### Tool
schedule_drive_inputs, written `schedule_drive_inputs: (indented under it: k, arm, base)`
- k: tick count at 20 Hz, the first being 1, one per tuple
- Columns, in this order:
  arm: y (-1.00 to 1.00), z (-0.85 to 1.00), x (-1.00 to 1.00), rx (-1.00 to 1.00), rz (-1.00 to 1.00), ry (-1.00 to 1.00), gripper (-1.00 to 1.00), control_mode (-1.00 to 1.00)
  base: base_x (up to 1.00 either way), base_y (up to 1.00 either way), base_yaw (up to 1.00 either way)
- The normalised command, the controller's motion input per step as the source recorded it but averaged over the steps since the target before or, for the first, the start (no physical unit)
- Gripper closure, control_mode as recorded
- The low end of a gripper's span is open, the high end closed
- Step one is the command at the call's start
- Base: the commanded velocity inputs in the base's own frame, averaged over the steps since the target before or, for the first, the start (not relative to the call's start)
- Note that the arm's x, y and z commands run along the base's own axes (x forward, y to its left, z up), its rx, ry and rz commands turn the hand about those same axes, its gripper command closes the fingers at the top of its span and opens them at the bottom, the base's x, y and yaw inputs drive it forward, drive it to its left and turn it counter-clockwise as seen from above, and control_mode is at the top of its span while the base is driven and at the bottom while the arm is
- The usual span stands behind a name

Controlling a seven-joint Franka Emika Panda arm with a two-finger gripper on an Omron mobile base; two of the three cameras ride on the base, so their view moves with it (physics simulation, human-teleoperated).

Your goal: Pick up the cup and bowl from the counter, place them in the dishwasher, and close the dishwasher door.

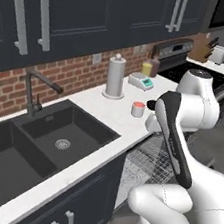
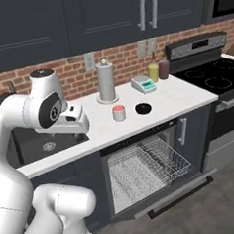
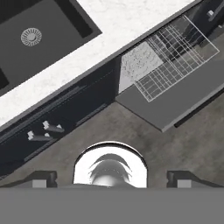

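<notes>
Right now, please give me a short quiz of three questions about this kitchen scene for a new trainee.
1. True or false: the dishwasher door is down and the wire rack is pulled out.
2. Where do the cup and the bowl stand? A) in the rack B) on the counter C) in the sink
3. Fill in: the claw is ____ and holds nothing.

Key: 1 true; 2 B; 3 open

Flanking base views; downward hand view
</notes>
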Motion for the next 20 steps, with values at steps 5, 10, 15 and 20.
schedule_drive_inputs:
  k: [5, 10, 15, 20]
  arm:
    - [0.00, 0.00, 0.00, 0.00, 0.00, 0.00, -1.00, 1.00]
    - [0.00, 0.00, 0.00, 0.00, 0.00, 0.00, -1.00, 1.00]
    - [0.00, 0.00, 0.00, 0.00, 0.00, 0.00, -1.00, 1.00]
    - [0.00, 0.00, 0.00, 0.00, 0.00, 0.00, -1.00, 1.00]
  base:
    - [-0.16, 0.45, -0.33]
    - [-0.10, 0.46, -0.41]
    - [0.30, 0.06, -0.40]
    - [0.54, 0.34, -0.26]
